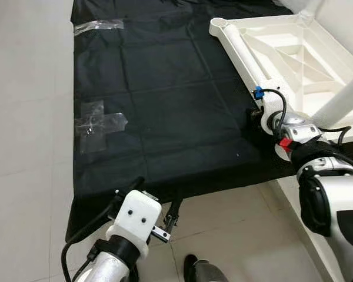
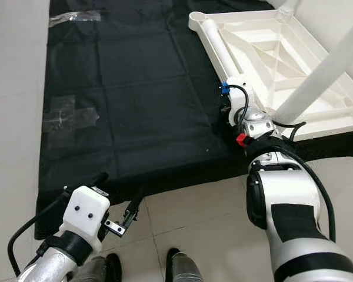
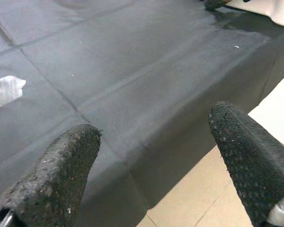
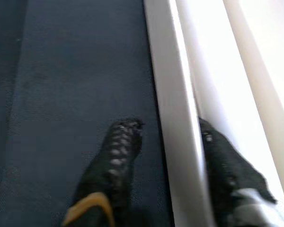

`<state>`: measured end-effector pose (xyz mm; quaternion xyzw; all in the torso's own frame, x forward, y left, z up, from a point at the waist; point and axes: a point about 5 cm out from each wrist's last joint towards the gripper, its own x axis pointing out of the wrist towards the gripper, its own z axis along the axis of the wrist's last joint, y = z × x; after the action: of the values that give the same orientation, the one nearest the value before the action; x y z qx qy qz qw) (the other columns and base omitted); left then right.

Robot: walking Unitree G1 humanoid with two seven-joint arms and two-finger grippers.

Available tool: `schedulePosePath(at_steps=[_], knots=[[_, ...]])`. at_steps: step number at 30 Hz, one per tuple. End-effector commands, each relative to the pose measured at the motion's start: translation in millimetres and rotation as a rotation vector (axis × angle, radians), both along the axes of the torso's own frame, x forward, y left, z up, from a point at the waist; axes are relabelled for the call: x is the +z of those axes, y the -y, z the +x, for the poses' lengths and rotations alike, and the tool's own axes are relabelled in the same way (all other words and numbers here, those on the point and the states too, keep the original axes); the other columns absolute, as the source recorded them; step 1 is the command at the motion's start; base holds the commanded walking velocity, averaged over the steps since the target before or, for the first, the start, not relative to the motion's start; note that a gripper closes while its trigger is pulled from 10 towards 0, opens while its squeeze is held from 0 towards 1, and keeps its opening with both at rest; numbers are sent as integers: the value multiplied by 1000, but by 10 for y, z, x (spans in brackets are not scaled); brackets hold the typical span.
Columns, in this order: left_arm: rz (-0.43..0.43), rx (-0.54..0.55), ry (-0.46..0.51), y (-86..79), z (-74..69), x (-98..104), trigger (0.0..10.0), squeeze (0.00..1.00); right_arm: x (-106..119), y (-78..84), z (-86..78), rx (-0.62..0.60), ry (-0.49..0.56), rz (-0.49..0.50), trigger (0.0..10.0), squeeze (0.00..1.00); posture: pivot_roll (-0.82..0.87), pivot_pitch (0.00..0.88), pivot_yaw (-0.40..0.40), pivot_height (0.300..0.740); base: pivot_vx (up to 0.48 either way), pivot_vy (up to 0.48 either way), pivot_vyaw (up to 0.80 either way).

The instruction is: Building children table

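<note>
Nearest us, at the lower left of the head view, our left gripper (image 1: 175,212) hangs idle over the pale tiled floor (image 1: 23,117), just short of the near edge of the black cloth (image 1: 165,111); its fingers (image 3: 61,175) are spread with nothing between them.

Farther in, at the right of the frame, our right gripper (image 4: 168,142) is down at the cloth, one finger on each side of the white rim of the upturned table top (image 1: 282,53). The fingers straddle that rim closely and are still open around it.

The table top lies underside up at the upper right, resting on the cloth, with a white leg (image 2: 323,67) slanting across it.

We judge the step to be holding or shifting the top by its edge. The next move calls for a firm, level hold so the top slides without dragging the cloth.
</note>
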<state>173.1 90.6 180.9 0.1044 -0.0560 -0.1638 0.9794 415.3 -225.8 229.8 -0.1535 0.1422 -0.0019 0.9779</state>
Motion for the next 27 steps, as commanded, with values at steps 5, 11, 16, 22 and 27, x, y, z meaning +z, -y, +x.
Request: schedulePosePath(at_steps=[5, 11, 16, 22, 27], knots=[[38, 38, -19, -86, 43, -47, 10000, 0, -102, -180, 1, 164, -79, -41, 0, 0, 84, 297, -68, 740, 0, 0, 0], [47, 51, -8, -109, 71, -35, 10000, 0, -16, -355, 8, 368, -71, 3, 0, 0, 79, 287, -69, 740, 0, 0, 0], [52, 55, 2, -111, 99, -35, 10000, 0, -24, -468, -83, 701, -125, -9, 0, 0, 78, 271, -74, 740, 0, 0, 0], [57, 61, 15, -126, 132, -27, 10000, 0, -64, -433, -277, 1064, -238, 0, 0, 0, 75, 248, -72, 740, 0, 0, 0], [53, 65, 23, -127, 160, -20, 10000, 0, -130, -343, -301, 1071, -266, -181, 0, 0, 75, 245, -74, 740, 0, 0, 0]])
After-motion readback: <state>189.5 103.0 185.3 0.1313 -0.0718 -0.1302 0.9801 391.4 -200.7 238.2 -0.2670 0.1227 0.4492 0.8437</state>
